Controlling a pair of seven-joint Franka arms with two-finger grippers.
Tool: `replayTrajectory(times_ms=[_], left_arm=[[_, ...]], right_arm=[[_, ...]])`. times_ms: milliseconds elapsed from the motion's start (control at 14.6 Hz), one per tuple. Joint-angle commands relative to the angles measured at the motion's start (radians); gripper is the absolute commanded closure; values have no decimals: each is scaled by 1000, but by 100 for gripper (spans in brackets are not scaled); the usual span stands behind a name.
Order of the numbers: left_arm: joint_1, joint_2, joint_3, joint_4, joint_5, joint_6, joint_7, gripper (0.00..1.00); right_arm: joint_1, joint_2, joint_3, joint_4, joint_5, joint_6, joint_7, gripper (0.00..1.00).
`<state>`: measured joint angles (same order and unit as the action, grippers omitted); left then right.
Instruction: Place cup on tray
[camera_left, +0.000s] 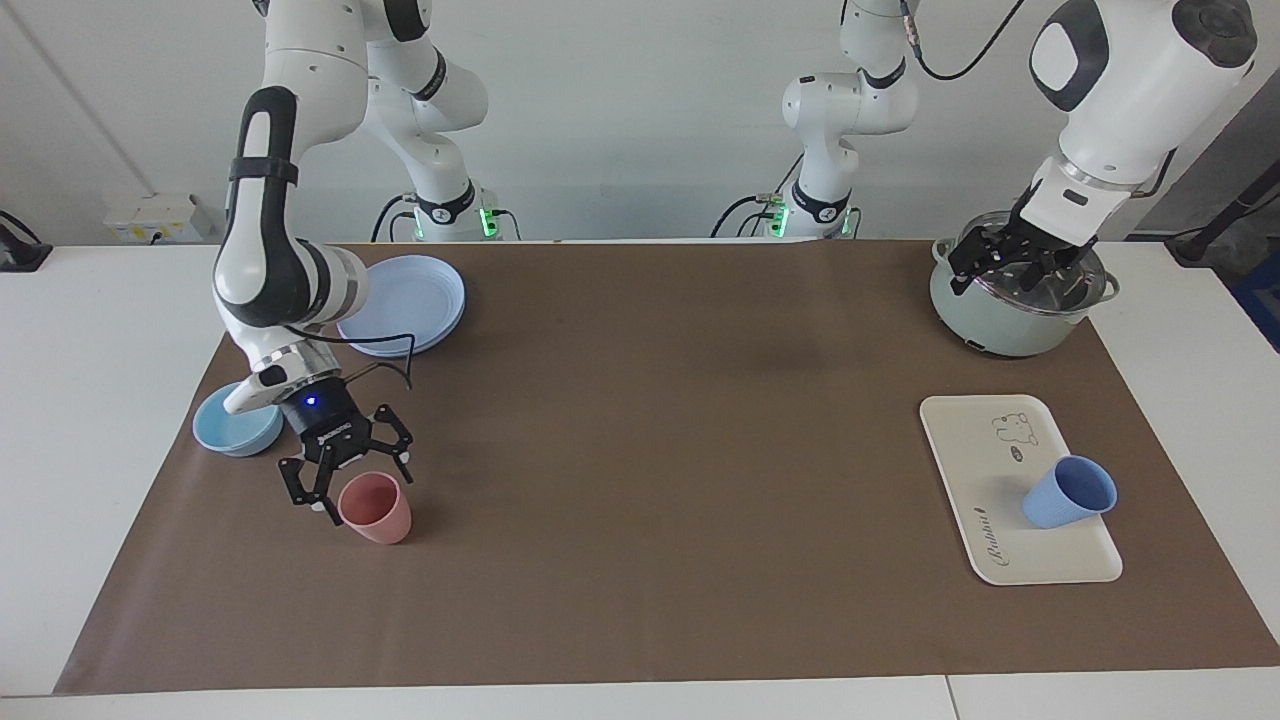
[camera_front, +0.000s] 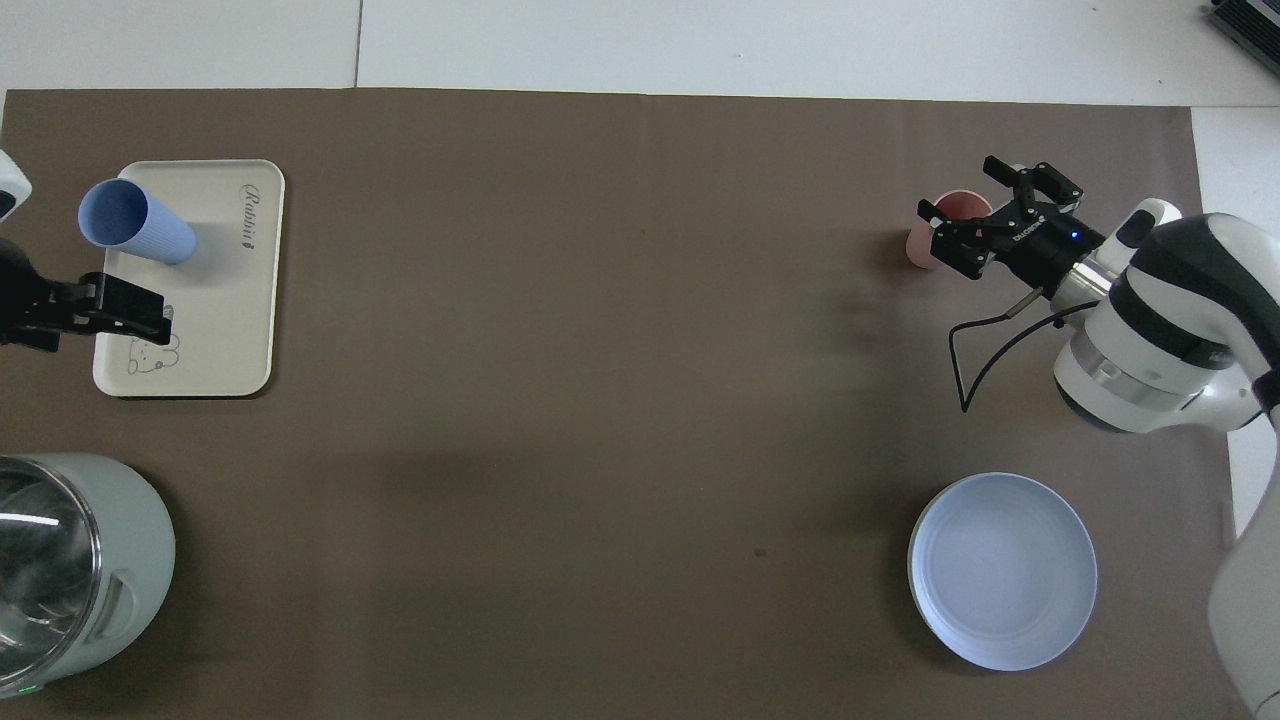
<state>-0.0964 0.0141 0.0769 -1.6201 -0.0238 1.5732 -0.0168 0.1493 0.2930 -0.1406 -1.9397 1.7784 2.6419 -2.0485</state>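
From my station I find the cup (camera_left: 1068, 504), a small matte periwinkle tumbler, tapered and without a handle, standing on the tray (camera_left: 975, 450), at the part of it farther from the robots. The tray is a cream-white plastic rectangle with rounded corners, bearing a rabbit drawing and "Rabbit" lettering, and it lies flat on the brown mat (camera_left: 650, 450) toward the left arm's end of the bench. The left gripper (camera_left: 1015, 268) hangs high up near the tray and the pot (camera_left: 985, 325), a pale green round vessel with a shiny metal rim, which sits nearer to the robots than the tray; its jaws are spread and hold nothing. The right gripper (camera_left: 345, 483) is just above the pink cup (camera_left: 378, 510), a tumbler of the same tapered shape standing upright toward the right arm's end; its jaws are spread, one on each side of the rim, and I cannot tell whether they touch it. Nearer to the robots than the pink cup lie a wide light-blue bowl (camera_left: 235, 432) and, nearer still, a round blue plate (camera_left: 405, 305) with a smooth raised rim.
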Motion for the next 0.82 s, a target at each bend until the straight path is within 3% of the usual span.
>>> replayTrajectory(times_ms=[0, 137, 275, 755], left_arm=[[-5, -26, 9, -29, -1, 10, 2, 0], [-15, -25, 7, -27, 31, 14, 2, 0], [-19, -23, 3, -24, 70, 37, 2, 0], [-13, -17, 1, -27, 59, 123, 5, 0]], right_arm=[[44, -47, 3, -27, -60, 93, 108, 0], [62, -48, 1, -21, -82, 122, 123, 0], [62, -46, 1, -12, -186, 119, 145, 0], [50, -78, -14, 11, -742, 49, 534, 0]])
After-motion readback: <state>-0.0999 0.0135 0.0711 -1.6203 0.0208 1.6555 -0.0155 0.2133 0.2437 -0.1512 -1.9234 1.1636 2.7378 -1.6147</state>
